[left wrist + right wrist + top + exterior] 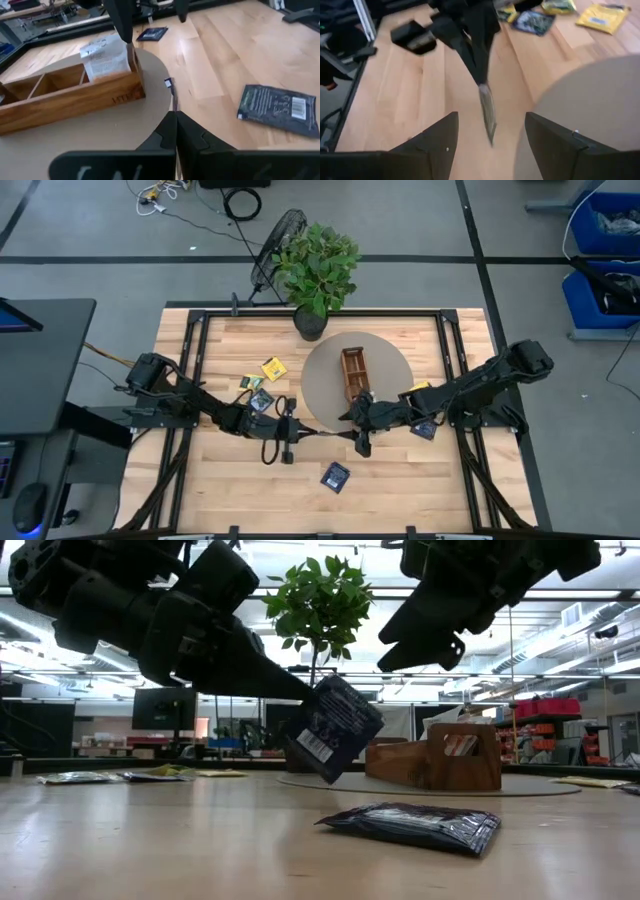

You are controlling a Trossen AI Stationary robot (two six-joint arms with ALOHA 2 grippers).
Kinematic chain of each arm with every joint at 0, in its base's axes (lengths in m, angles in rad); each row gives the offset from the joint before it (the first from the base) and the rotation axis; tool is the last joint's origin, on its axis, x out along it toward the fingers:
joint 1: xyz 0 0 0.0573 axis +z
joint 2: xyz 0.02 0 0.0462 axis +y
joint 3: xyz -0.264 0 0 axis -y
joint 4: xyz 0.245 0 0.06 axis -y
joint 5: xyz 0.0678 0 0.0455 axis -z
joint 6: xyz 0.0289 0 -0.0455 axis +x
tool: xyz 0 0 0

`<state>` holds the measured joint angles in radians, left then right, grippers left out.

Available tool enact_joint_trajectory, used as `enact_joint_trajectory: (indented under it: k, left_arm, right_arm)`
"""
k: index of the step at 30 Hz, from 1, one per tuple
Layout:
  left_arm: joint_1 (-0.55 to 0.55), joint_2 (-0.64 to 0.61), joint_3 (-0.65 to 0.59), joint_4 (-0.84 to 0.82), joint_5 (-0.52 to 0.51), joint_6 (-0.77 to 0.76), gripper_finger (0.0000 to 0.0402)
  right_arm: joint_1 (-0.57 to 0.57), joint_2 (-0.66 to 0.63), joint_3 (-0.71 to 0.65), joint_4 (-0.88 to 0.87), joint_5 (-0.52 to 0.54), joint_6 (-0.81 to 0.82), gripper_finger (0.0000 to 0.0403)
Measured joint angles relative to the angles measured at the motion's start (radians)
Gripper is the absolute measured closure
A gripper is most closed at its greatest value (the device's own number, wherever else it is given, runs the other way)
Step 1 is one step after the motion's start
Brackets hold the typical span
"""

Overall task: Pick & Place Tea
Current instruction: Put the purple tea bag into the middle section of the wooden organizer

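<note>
My left pincer [300,695] pinches a dark sachet [332,728] by its top edge, fingers shut on it, hanging above the table [400,470] between both arms. Light, limp and probably slick, it seems best held at that sealed rim. My right pincer [490,131], fingers apart, faces it edge-on. Beyond my left fingers [167,131] stands the wooden tray [65,97] on its round mat [100,130], one white sachet [105,57] already inside; another dark sachet [277,107] lies off to the side.

Grey floor [420,220], cables [240,200], blue bins [605,225] at right, black side table [40,365] left, ceiling strip lights [560,670].
</note>
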<state>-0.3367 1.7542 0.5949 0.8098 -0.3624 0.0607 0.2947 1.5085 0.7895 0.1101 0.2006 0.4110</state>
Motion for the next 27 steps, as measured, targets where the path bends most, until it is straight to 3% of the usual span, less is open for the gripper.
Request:
enact_joint_trajectory:
  k: [9,18,22,27]
  left_arm:
    - [0.000,0.000,0.000,-0.039,0.001,-0.023,0.0401]
    - [0.000,0.000,0.000,-0.053,0.001,-0.030,0.0401]
    - [0.000,0.000,0.000,-0.052,0.001,-0.031,0.0401]
    - [0.000,0.000,-0.001,-0.037,0.001,-0.031,0.0401]
  right_arm:
    - [0.002,0.182,0.075,0.032,0.027,-0.054,0.0180]
    - [0.002,0.259,0.213,-0.130,0.053,-0.061,0.0218]
    - [0.001,0.258,0.217,-0.132,0.046,-0.053,0.0263]
    - [-0.010,0.258,0.217,-0.174,0.009,-0.010,0.0360]
